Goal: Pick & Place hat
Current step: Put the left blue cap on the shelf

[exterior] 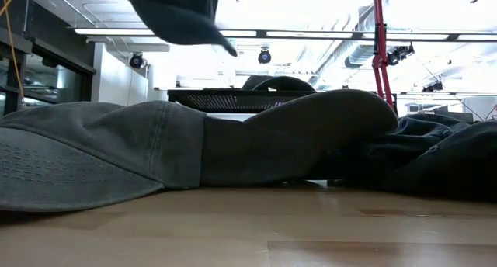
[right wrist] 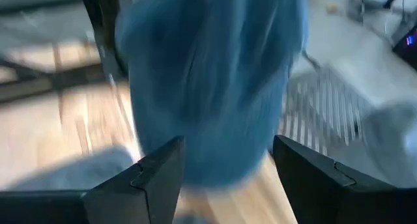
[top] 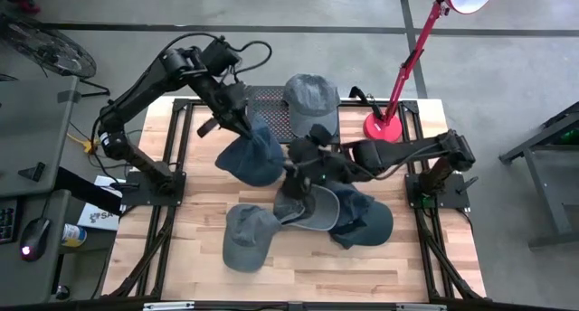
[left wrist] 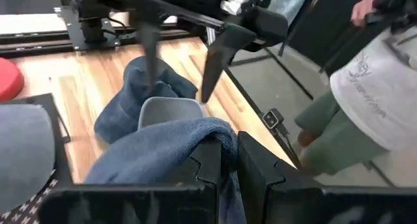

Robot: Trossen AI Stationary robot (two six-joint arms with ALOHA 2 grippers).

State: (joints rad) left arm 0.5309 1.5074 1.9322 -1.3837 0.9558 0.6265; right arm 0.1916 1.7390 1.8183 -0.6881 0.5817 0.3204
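Observation:
A blue hat (top: 251, 159) hangs from my left gripper (top: 241, 123), above the table's middle. In the low view the blue hat (exterior: 178, 15) is well above the wood. My left gripper (left wrist: 229, 160) is shut on its cloth. My right gripper (top: 298, 166) is open just right of the hanging hat. In the right wrist view the blue hat (right wrist: 208, 81) fills the space ahead of the spread right gripper (right wrist: 228, 178). A grey hat (top: 312, 98) lies on a black mesh tray (top: 264, 101). Three more hats lie on the table: grey (top: 248, 236), grey-brimmed (top: 312, 207) and dark blue (top: 364, 221). My left gripper pinches a bunched fold of the blue hat's cloth (left wrist: 218, 136) between its two fingers, coming from above and slanting down from the far left. The hat hangs slack below the fingers, lifted clear of the table.
A red desk lamp (top: 384, 126) stands at the far right corner, its stem slanting over the table. A person (left wrist: 365, 87) stands beyond the table's edge. In the low view the grey hat (exterior: 116, 162) fills the foreground. Bare wood shows along the near edge (top: 298, 275).

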